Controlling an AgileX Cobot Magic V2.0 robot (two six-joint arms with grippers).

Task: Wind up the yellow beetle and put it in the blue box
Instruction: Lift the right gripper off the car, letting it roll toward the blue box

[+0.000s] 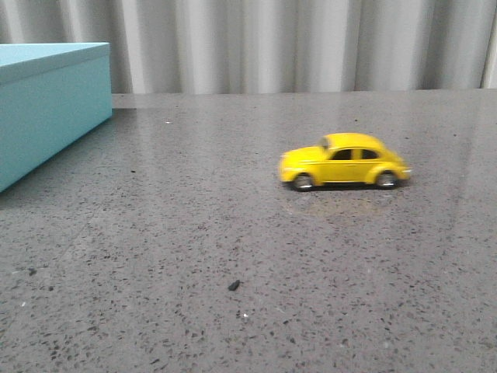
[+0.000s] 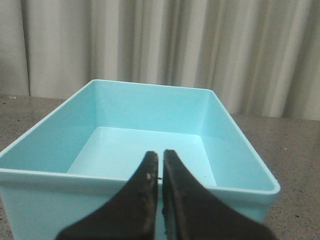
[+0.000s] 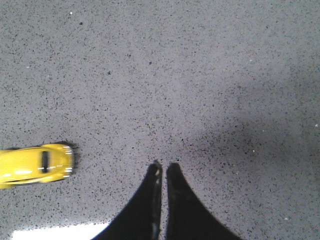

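Two sets of fingers are closed with nothing in them: my right fingers [image 3: 161, 167] hang over bare bench [image 1: 233, 311], my left fingers [image 2: 160, 157] sit at the near wall of the blue box [image 2: 150, 115]. Farther out, the yellow car [image 1: 343, 161] stands on its wheels in the middle, well apart from the box. It looks small, light, hard and slippery. I would pinch its sides. Its edges look blurry. My wrist camera cuts off half of it.

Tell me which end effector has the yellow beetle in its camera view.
The right end effector: the yellow beetle sits beside it on the table. The left end effector faces only the open blue box.
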